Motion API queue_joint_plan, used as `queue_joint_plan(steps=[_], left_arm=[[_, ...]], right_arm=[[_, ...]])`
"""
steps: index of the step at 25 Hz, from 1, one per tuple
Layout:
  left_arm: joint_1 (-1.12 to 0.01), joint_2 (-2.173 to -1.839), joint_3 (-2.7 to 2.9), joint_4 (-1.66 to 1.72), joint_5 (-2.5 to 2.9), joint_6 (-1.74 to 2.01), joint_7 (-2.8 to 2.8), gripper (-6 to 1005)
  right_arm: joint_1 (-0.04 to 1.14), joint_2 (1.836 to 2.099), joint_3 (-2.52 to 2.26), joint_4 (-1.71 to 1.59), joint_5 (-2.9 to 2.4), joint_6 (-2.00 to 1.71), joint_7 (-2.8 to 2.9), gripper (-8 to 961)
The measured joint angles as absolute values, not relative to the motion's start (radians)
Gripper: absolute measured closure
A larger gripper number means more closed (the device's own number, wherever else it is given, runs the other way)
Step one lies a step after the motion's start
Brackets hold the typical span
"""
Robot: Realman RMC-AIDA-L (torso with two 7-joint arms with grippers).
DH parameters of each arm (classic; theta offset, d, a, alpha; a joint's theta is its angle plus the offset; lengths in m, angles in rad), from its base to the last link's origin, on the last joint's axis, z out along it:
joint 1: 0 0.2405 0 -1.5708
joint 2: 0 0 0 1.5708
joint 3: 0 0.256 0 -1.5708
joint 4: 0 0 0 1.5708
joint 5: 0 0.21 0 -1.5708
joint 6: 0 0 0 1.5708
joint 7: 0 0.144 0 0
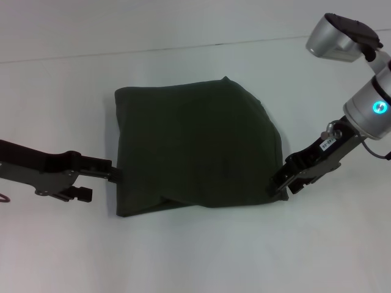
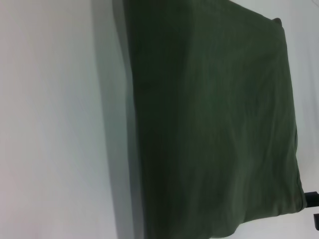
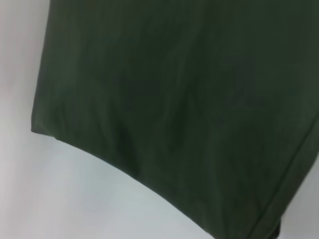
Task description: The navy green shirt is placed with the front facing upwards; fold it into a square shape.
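White bench (image 1: 195, 262) | shirt (image 1: 195, 146) folded, centre, plain side up | left claw (image 1: 116, 174) at 9, right claw (image 1: 278, 189) at 4, grips cannot tell | risk: pulling away drags edges, undoing the square

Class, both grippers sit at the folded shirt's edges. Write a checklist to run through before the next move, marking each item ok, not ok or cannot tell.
1. The navy green shirt folded into a compact block: ok.
2. Outline square: not ok; right side rounded, near edge uneven.
3. Lettering hidden, plain green showing: ok.
4. Left gripper at the left edge: ok.
5. Right gripper at the near right corner: ok.
6. Either gripper pinching cloth: cannot tell.
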State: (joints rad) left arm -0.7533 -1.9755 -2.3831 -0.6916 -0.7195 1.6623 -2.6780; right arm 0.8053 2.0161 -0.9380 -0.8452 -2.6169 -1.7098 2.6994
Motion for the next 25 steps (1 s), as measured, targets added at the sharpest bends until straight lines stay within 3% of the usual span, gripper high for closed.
queue_joint_plan(steps=[11,25], left_arm=[[-0.760,-1.982,-2.335,-0.632,-0.719,1.603,-2.680,49],[-0.781,-2.019,-2.285,-0.589,-0.719,1.514,-2.677,68]], right_arm=[[0.811,2.022,-0.941,-0.804,-2.620,-1.652,2.689,458],[0.809,2.022,-0.940,-0.804,-2.623,-1.647,2.689,466]])
